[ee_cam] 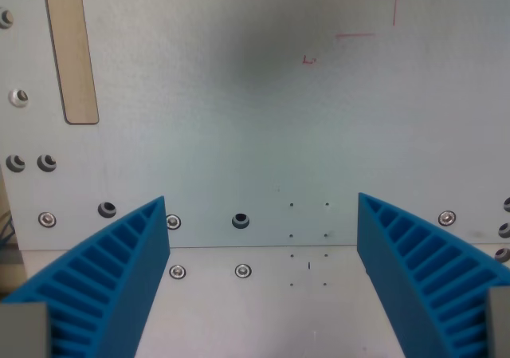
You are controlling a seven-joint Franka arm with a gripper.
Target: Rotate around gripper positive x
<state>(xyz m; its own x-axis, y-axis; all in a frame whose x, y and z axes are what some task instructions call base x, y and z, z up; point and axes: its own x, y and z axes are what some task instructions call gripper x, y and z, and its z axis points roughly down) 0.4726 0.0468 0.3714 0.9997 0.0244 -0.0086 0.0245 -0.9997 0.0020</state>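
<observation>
My gripper point(263, 202) is open, with nothing between its two blue ribbed fingers. The left finger point(111, 282) rises from the wrist view's lower left and the right finger point(426, 274) from the lower right. They hang above a pale grey metal plate point(263, 119) with a seam running across it just below the fingertips. No loose object lies between the fingers.
A light wooden strip point(70, 47) is set upright in the plate at the upper left. Screws and bolt holes point(241, 221) dot the plate along the seam and down the left and right edges. Thin red marks point(355, 35) show at the upper right.
</observation>
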